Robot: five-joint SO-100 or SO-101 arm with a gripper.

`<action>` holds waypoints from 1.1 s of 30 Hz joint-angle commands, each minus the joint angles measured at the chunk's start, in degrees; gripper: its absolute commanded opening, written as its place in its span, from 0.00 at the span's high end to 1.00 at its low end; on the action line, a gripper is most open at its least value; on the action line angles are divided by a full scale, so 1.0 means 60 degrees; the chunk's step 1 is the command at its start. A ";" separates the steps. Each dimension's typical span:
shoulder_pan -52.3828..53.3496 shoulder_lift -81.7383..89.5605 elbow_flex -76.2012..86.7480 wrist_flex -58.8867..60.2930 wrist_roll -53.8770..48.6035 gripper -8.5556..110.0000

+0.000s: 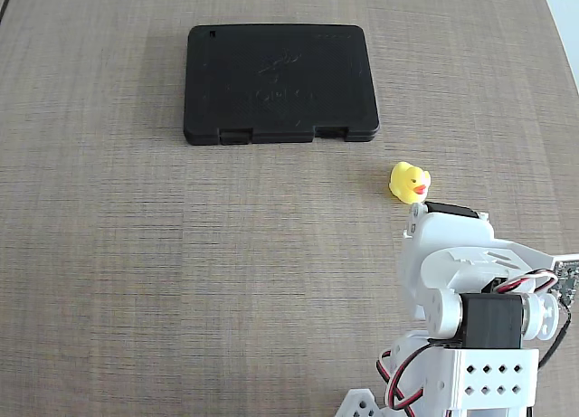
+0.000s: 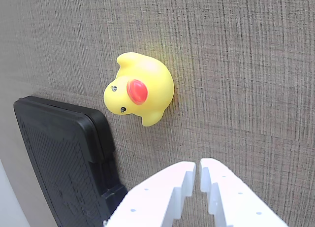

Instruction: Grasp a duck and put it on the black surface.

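Note:
The small yellow duck (image 1: 409, 182) with a red-orange beak sits on the table, right of and below the black surface (image 1: 280, 82) in the fixed view. In the wrist view the duck (image 2: 140, 91) lies ahead of my white gripper (image 2: 198, 164), clear of the fingertips. The fingers (image 2: 172, 180) stand almost together with only a thin slit between them and hold nothing. The black surface (image 2: 59, 153) shows at the left of the wrist view. In the fixed view the arm (image 1: 461, 272) hides the gripper just below the duck.
The table (image 1: 181, 254) is a grey-brown woven-look top. A pale strip (image 1: 565, 19) borders it at the upper right of the fixed view. The arm's base and wires fill the lower right corner.

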 commanded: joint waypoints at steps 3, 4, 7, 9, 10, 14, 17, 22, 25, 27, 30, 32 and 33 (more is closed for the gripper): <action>-0.0015 0.0645 -0.0059 -0.0117 0.0000 0.93; -0.0015 0.0645 -0.0059 -0.0117 0.0000 0.93; -0.0015 0.0645 -0.0059 -0.0117 0.0000 0.93; -0.0015 0.0645 -0.0059 -0.0117 0.0000 0.93; -0.0015 0.0645 -0.0059 -0.0117 0.0000 0.93; -0.0015 0.0645 -0.0059 -0.0117 -0.0015 0.93; -0.0015 0.0645 -0.0059 -0.0117 -0.0029 0.93; -0.0073 0.0498 -0.0088 -0.0146 -0.0044 0.93; -0.0073 0.0146 -0.0264 -0.0146 -0.0059 0.93; -0.0073 -0.0439 -0.0557 -0.0146 -0.0059 0.93; -0.0132 -0.1772 -0.1479 -0.0161 -0.0059 0.93; -0.0132 -0.2886 -0.2271 -0.0161 -0.0059 0.92; -0.0103 -0.3457 -0.2637 -0.0161 -0.0059 0.90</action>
